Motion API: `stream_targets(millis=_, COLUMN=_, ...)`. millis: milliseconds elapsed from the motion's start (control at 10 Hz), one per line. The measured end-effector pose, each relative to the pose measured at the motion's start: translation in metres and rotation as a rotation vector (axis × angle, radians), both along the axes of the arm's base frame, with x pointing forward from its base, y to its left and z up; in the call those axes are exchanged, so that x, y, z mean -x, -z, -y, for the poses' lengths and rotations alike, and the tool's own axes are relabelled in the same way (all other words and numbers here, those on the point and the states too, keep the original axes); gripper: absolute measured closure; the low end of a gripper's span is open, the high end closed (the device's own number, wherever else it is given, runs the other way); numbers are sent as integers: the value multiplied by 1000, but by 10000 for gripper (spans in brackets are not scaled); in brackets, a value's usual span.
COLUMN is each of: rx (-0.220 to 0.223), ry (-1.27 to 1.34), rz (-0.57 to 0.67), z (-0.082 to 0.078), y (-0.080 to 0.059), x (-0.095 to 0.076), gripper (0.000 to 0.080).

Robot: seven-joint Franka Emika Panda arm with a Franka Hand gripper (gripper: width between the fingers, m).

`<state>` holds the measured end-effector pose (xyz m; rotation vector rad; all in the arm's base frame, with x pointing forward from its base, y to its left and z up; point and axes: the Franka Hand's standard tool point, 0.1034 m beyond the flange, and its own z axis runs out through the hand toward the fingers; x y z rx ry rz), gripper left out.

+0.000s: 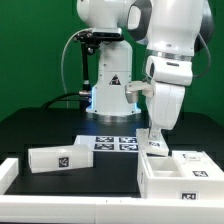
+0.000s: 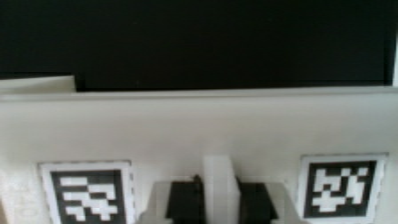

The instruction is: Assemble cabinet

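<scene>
The cabinet body (image 1: 168, 180), an open white box with tag markers on its front, stands at the exterior view's lower right. My gripper (image 1: 155, 143) reaches down onto the box's far left edge. In the wrist view the gripper (image 2: 215, 196) has its dark pads (image 2: 180, 200) on either side of a thin upright white panel handle (image 2: 215, 172), with a tag marker (image 2: 87, 193) on each side. The jaws look shut on that handle. A second white cabinet piece (image 1: 60, 157) with one tag lies at the exterior view's left. A small white knob shows on top of the box's right part.
The marker board (image 1: 115, 143) lies on the black table between the two pieces, in front of the robot base (image 1: 110, 95). A white rail (image 1: 8, 176) runs along the lower left edge. Another white tagged part (image 1: 197, 160) sits behind the box at the right.
</scene>
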<state>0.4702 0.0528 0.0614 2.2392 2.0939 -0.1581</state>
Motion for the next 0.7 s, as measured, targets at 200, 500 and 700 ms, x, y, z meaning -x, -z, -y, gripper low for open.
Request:
stream_targets(millis=200, rx=1, ry=4, rz=-3, z=-2, y=0, x=0, gripper=732)
stream_targets(millis=500, rx=4, ry=8, rz=-11, z=0, y=2, x=-1, gripper=732)
stream_targets(millis=700, rx=4, ry=9, rz=-11, z=0, y=3, x=-1, gripper=732)
